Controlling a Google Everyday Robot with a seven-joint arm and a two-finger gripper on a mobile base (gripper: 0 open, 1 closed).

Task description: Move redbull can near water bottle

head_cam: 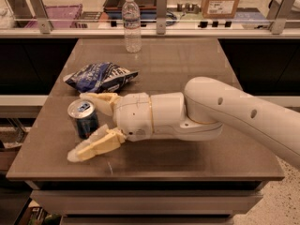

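Observation:
The redbull can [83,117] stands upright near the table's front left, blue and silver with a silver top. My gripper [88,125] reaches in from the right, open, with one cream finger behind the can and the other in front of it. The can stands between the fingers; I cannot tell whether they touch it. The water bottle [131,24], clear with a white cap, stands upright at the far edge of the table, well away from the can.
A blue-and-white snack bag [99,76] lies just behind the can and gripper. The brown table [187,64] has its front edge close below the gripper. A counter with a rail, bins and a cardboard box [223,0] runs behind the table.

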